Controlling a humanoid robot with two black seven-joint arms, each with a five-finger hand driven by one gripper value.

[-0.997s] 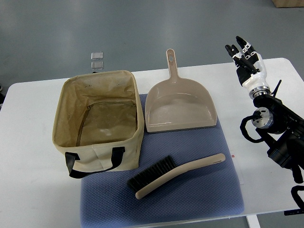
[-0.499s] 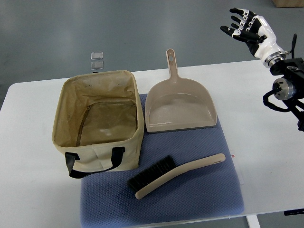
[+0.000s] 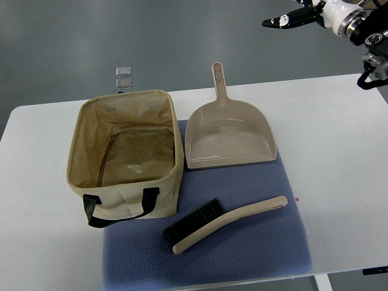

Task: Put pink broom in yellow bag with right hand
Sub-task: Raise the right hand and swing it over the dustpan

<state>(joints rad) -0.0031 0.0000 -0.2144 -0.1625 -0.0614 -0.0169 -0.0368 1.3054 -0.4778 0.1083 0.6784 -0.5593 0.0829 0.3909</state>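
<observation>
Right hand (image 3: 297, 17) raised high, fingers spread, empty; reach unstarted. Next: lower onto broom (image 3: 223, 222) handle beside bag (image 3: 124, 153).

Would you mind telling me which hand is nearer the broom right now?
Right. The right hand is raised beyond the table's far right corner, well away from the broom; the left is out of view.

Looked steeply down from the robot's side, from fairly high up, over the white rectangular table (image 3: 339, 139) and grey floor beyond. Single view only, nothing shared with another camera.
</observation>
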